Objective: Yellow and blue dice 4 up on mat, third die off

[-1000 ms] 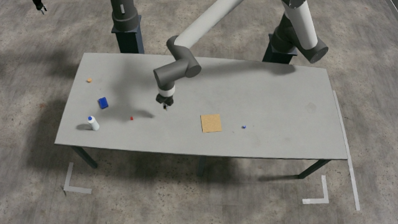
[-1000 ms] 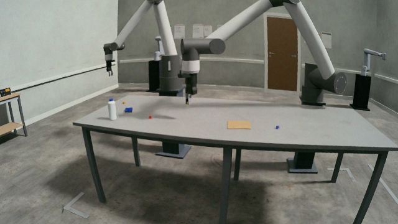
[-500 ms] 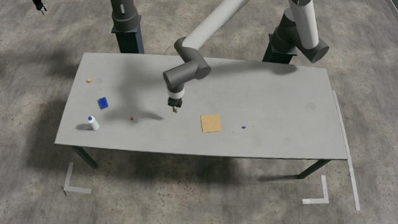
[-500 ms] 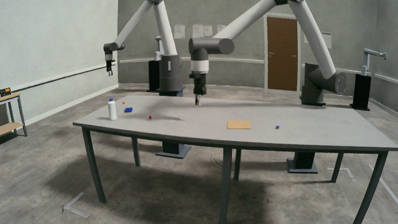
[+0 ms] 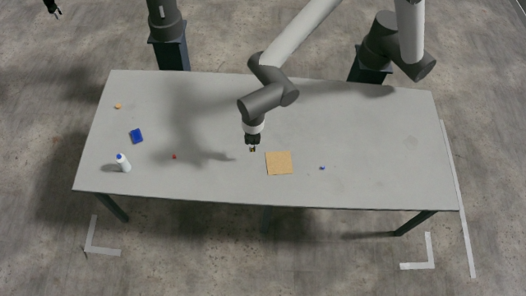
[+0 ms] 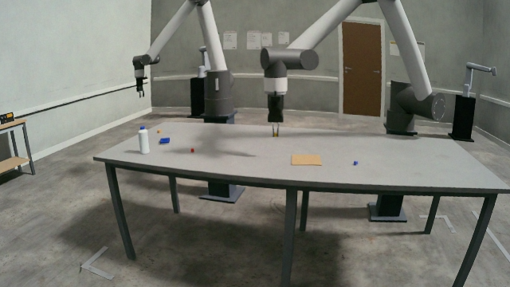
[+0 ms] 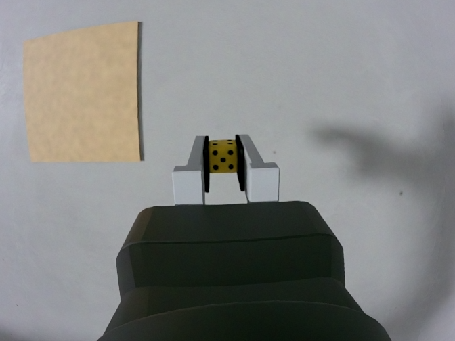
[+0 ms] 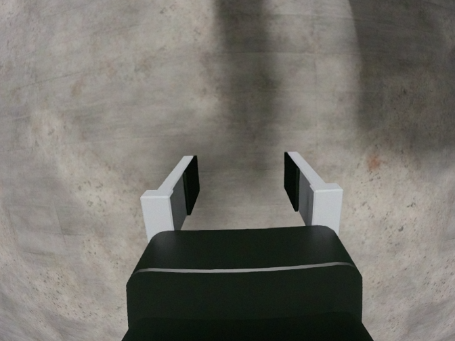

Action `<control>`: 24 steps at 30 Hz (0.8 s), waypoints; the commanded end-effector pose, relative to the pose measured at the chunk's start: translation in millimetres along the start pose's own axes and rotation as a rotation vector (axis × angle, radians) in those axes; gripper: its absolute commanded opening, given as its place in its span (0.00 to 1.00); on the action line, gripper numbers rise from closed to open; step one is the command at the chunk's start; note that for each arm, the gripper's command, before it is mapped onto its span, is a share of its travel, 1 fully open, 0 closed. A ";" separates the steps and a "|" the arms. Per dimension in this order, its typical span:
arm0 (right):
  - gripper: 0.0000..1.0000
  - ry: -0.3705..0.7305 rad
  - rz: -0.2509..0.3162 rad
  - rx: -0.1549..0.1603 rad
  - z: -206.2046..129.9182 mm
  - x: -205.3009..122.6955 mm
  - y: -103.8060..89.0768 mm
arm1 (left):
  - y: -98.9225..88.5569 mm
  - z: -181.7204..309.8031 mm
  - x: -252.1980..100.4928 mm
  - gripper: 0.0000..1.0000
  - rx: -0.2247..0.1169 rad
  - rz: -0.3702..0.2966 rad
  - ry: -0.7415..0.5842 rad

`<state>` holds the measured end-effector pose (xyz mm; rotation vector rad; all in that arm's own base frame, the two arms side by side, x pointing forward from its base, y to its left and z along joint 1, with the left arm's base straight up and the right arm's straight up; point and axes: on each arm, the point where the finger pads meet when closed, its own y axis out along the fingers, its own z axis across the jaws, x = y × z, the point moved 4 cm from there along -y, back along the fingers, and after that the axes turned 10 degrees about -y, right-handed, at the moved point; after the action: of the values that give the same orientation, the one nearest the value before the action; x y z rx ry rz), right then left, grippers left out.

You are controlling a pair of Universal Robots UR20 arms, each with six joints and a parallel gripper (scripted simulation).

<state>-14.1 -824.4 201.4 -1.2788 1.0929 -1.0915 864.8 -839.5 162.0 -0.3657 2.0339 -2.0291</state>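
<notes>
from the top view, my left pincer [image 5: 252, 147] [image 6: 276, 129] [image 7: 222, 152] hangs over the table [image 5: 362, 136] [image 6: 418, 159], the yellow die [image 5: 252, 150] [image 6: 276, 135] [image 7: 223, 157] between its tips, beside the mat [image 5: 279, 163] [image 6: 306, 159] [image 7: 82, 95]. the die is too small here for me to read its pips. the blue die [image 5: 322, 168] [image 6: 355, 163] lies off the mat, on its right; the red die [image 5: 174, 156] [image 6: 192, 150] lies well apart on its left. my right pincer [image 5: 57, 13] [image 6: 141, 94] [image 8: 241, 172] is small, near the picture's edge, its arm cut off.

in the exterior view both my upper arms run out of the top, and i cannot read the blue or red pips.

in my left wrist view i am clamped on the yellow die, black pads against two sides, which hide those faces. five pips face my camera; another face is foreshortened. the mat is apart from my tips.

in my right wrist view my fingers stand wide apart above the floor [image 8: 238, 121].
</notes>
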 end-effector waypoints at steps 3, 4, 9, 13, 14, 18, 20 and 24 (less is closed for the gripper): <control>1.00 0.000 -0.001 0.000 0.0 0.4 -0.6 | -1.9 -46.4 -19.3 0.34 0.003 0.003 -0.222; 1.00 0.000 -0.001 0.000 0.0 0.4 -0.6 | -1.9 -54.1 -22.1 0.34 0.003 0.003 -0.257; 1.00 0.000 -0.001 0.000 0.0 0.4 -0.6 | -2.0 -88.7 -33.6 0.34 0.004 0.003 -0.413; 1.00 0.000 -0.001 0.000 0.0 0.4 -0.6 | -2.0 -113.5 -40.8 0.34 0.004 0.003 -0.525; 1.00 0.000 -0.001 0.000 0.0 0.4 -0.6 | -1.9 -123.1 -43.4 0.34 0.004 0.003 -0.568; 1.00 0.000 -0.001 0.000 0.0 0.4 -0.6 | -1.8 -139.8 -47.5 0.34 0.004 0.002 -0.643; 1.00 0.000 -0.001 0.000 0.0 0.4 -0.6 | -1.7 -154.2 -50.8 0.34 0.004 0.002 -0.707; 1.00 0.000 -0.001 0.000 0.0 0.4 -0.6 | -1.7 -159.0 -51.9 0.34 0.004 0.002 -0.728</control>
<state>-14.1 -824.4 201.4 -1.2788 1.0929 -1.0915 859.7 -681.3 162.8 -0.9087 1.5952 -1.5904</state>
